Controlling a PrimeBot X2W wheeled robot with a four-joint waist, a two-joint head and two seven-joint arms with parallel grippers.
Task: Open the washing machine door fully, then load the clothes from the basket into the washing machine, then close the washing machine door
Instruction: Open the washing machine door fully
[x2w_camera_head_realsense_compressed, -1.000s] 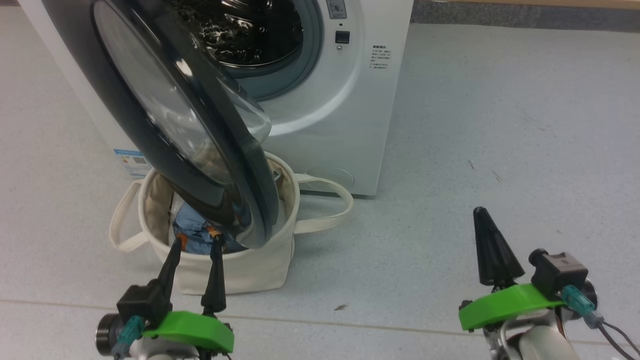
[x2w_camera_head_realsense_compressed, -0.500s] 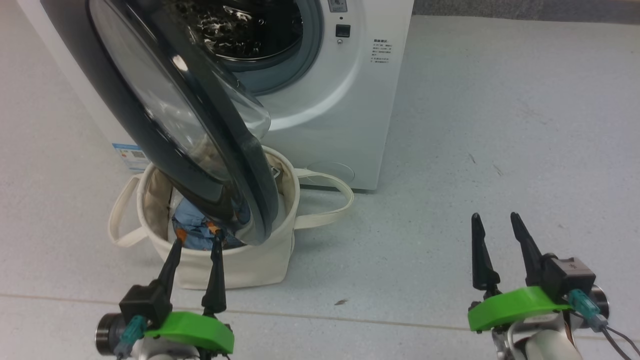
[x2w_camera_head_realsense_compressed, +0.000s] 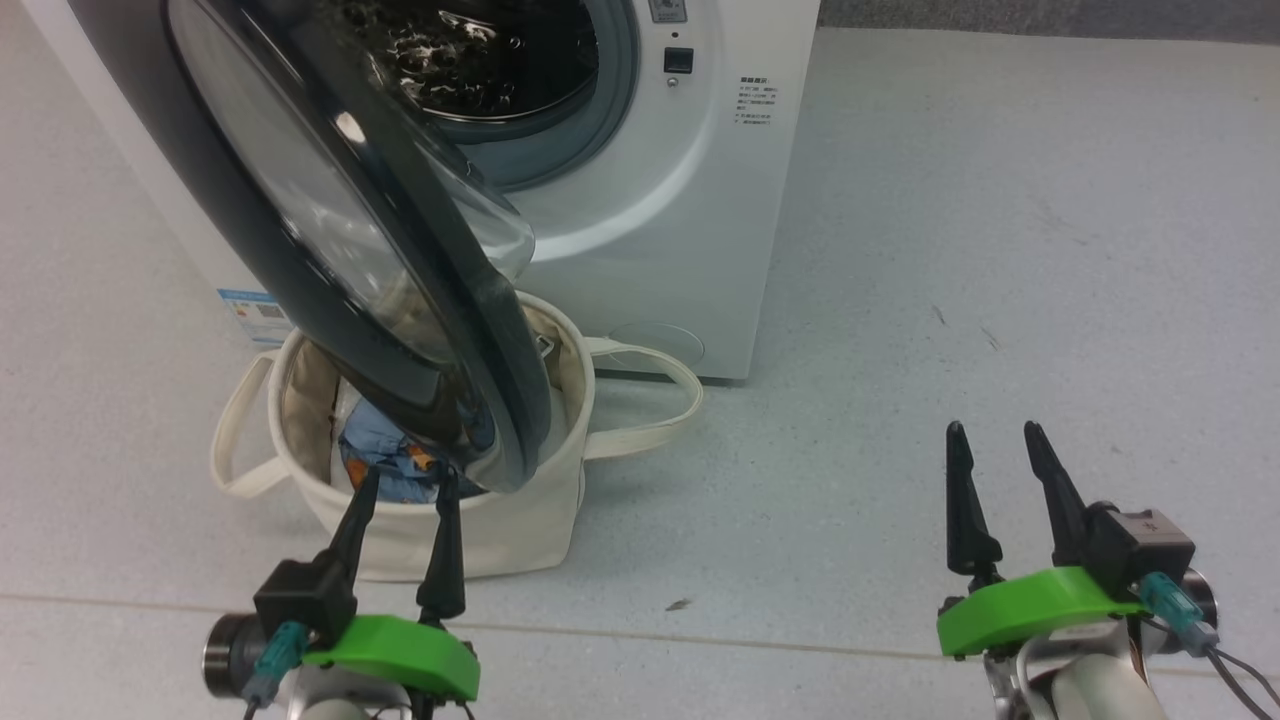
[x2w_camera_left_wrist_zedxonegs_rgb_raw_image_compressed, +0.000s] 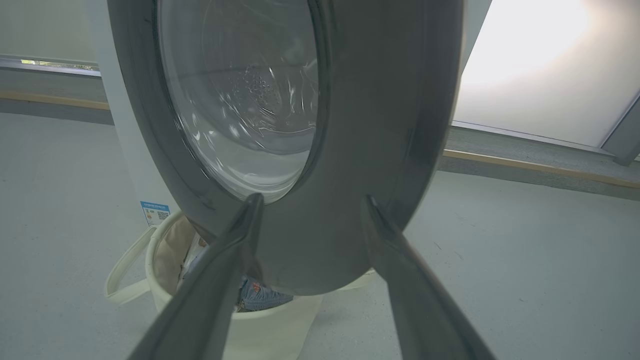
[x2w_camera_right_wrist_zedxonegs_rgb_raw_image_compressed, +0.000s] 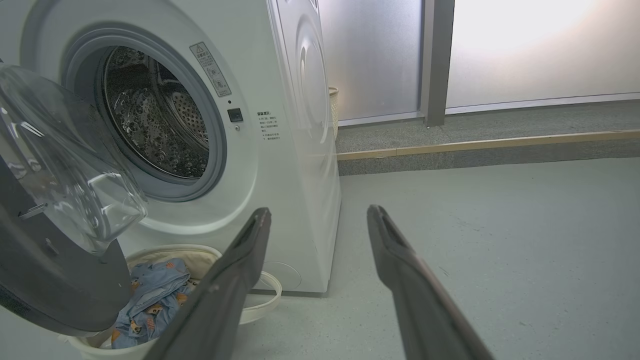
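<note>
While the washing machine door (x2w_camera_head_realsense_compressed: 330, 240) hangs open over the basket (x2w_camera_head_realsense_compressed: 500, 540), the clothes (x2w_camera_right_wrist_zedxonegs_rgb_raw_image_compressed: 150, 300) lie unloaded; left gripper (x2w_camera_head_realsense_compressed: 410, 473) and right gripper (x2w_camera_head_realsense_compressed: 993, 427) spread, empty.

Count: one washer (x2w_camera_head_realsense_compressed: 650, 250), one door (x2w_camera_head_realsense_compressed: 340, 250), one basket (x2w_camera_head_realsense_compressed: 480, 540) with two handles (x2w_camera_head_realsense_compressed: 692, 398), one garment (x2w_camera_head_realsense_compressed: 385, 460). Mine: left gripper (x2w_camera_head_realsense_compressed: 410, 475), right gripper (x2w_camera_head_realsense_compressed: 993, 430): two, each with two fingers (x2w_camera_head_realsense_compressed: 965, 510).
</note>
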